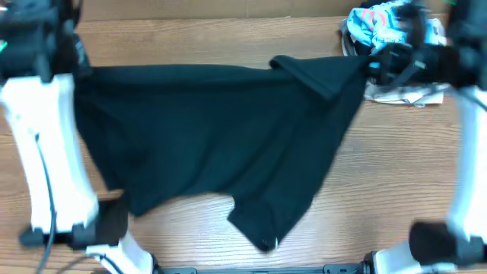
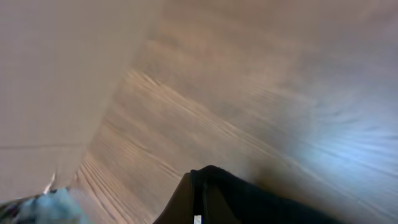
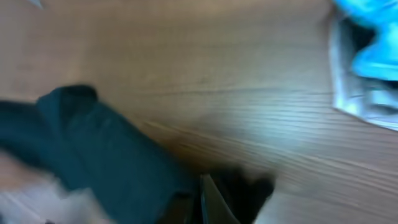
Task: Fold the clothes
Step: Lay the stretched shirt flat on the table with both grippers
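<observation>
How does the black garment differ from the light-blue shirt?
The black garment is plain and dark; the light-blue shirt is printed and bright. The black garment is held up by both grippers above the table; the light-blue shirt is bunched in a small heap at its far right corner. Both are soft fabric.

A wood-grain table (image 1: 396, 167) (light brown) meets a pale back board (image 1: 190, 9).

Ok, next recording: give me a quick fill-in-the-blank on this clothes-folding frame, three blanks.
1. The large black fabric garment hangs from both grippers above a ___ table.
2. In the overhead view, the crumpled light-blue printed shirt sits at the table's far ___ corner.
3. In the left wrist view, the small mark on the black garment's edge is ___.

Missing words: wooden; right; white.
</observation>
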You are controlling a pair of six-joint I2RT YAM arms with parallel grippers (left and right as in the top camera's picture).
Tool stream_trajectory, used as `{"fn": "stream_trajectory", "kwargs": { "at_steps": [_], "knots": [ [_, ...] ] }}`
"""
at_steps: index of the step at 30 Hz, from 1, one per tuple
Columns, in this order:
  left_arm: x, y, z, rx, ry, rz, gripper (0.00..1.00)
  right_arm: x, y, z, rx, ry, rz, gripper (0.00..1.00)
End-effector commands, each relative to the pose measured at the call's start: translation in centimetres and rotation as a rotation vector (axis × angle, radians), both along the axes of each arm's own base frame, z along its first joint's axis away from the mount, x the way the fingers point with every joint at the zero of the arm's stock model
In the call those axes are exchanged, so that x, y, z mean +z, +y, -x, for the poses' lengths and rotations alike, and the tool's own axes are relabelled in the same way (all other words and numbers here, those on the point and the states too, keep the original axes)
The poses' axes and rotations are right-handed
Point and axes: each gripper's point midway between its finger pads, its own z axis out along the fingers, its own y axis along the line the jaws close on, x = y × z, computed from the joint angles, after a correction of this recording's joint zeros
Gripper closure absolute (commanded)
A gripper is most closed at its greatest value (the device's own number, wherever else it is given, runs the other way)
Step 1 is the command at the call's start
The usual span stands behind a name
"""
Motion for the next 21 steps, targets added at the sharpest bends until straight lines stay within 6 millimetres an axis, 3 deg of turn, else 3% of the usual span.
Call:
{"fn": "stream_trajectory", "kwargs": {
  "at_steps": [1, 7, 10, 14, 17, 18, 20, 21],
  "knots": [
    [-6.2, 1.0, -3.4, 0.042, 0.114, 0.024, 0.96, -5.3, 2.0, -3.3, 0.065, 0.089, 0.007, 0.96],
    [-18.7, 0.0, -11.7, -0.062, 0.211, 0.106, 0.96, -15.9, 3.6, -10.0, 0.046, 0.191, -0.009, 0.96],
    [-23.8, -0.2, -15.1, -0.080, 0.190, 0.125, 0.96, -19.8, 3.8, -12.8, 0.023, 0.183, -0.025, 0.96],
    [-28.3, -0.7, -18.0, -0.101, 0.143, 0.166, 0.96, -21.7, 4.2, -15.4, 0.009, 0.128, -0.044, 0.96],
    [-29.3, -0.9, -19.5, -0.111, 0.098, 0.176, 0.96, -21.1, 4.3, -17.1, 0.010, 0.049, -0.045, 0.95],
    [-29.3, -0.9, -20.0, -0.115, 0.076, 0.178, 0.96, -20.8, 4.3, -17.6, 0.009, 0.022, -0.047, 0.93],
    [-28.9, -0.9, -20.9, -0.121, 0.037, 0.177, 0.96, -20.3, 4.4, -18.5, -0.006, -0.011, -0.058, 0.75],
    [-28.8, -0.9, -21.2, -0.122, 0.022, 0.174, 0.96, -20.2, 4.3, -18.6, -0.012, -0.016, -0.060, 0.71]
  ]
}}
